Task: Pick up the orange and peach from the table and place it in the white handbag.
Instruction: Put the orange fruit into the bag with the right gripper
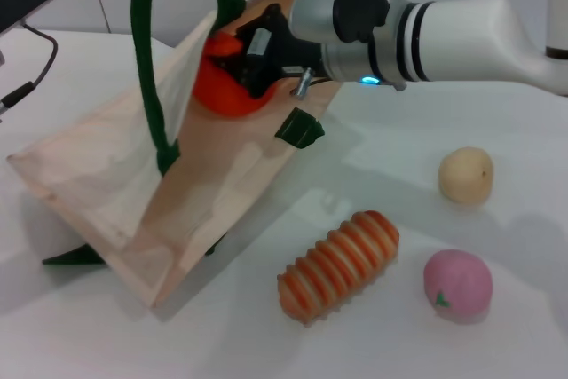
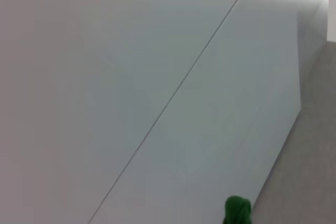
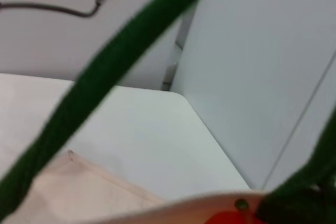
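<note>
Cloth white handbag (image 1: 115, 193) mouth admits right gripper (image 1: 232, 58), orange (image 1: 217, 86).

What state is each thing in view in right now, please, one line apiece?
orange: held at the white handbag's mouth by the right hand.
white handbag: mouth held open, green handle raised.
peach: resting on the table, untouched.
beige fruit: resting on the table.
striped ribbed toy: lying on its side.
left hand: out of view.
</note>
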### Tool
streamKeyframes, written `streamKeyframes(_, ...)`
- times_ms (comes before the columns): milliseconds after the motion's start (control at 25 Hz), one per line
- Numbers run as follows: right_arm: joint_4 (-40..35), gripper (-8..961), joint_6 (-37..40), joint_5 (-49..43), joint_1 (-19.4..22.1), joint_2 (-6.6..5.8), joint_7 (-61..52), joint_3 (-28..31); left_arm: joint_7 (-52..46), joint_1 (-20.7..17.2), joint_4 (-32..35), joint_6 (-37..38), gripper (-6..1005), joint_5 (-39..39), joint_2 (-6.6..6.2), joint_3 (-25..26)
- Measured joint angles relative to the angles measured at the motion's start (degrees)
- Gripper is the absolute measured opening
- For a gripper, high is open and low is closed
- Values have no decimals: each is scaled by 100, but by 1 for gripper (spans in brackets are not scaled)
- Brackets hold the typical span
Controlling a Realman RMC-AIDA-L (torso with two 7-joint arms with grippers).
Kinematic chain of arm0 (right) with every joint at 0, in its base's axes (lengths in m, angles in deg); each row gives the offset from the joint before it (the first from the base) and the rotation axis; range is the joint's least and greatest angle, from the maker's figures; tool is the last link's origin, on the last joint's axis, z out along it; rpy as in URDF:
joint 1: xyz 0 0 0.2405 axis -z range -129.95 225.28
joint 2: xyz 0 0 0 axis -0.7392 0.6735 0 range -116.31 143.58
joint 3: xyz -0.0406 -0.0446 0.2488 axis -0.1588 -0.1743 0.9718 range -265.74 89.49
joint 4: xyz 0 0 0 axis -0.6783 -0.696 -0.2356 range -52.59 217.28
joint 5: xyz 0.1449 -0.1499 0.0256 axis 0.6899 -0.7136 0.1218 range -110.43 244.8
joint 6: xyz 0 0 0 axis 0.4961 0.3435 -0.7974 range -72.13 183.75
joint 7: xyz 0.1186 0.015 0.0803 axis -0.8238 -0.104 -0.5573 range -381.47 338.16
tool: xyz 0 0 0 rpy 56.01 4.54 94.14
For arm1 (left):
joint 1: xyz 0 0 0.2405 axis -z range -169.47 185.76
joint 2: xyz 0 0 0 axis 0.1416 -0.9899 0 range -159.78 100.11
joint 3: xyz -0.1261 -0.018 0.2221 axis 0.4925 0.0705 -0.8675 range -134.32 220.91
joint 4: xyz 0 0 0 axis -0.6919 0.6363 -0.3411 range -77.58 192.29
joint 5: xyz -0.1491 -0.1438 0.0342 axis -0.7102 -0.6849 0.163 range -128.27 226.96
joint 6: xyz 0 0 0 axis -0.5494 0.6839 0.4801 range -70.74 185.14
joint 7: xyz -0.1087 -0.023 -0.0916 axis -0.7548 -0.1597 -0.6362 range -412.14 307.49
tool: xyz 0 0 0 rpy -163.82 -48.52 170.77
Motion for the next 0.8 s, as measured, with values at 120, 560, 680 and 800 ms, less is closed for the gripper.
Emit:
streamKeyframes(120,-4,57,-234,0,31,0,2,54,27,5,-72,-27,120,-44,-5,32)
streamKeyframes(560,74,58,-1028,-7,-19,-5,283,614,-15,111,-99,-251,121,-130,-8,31)
streamKeyframes(680,190,77,-1035,-22,-24,-5,564,796,-10,97,-102,-251,121,-206,-7,36)
streamKeyframes(800,324,96,-1057,-33,-59,-3,847,872,12,100,-143,-196,120,-239,6,37)
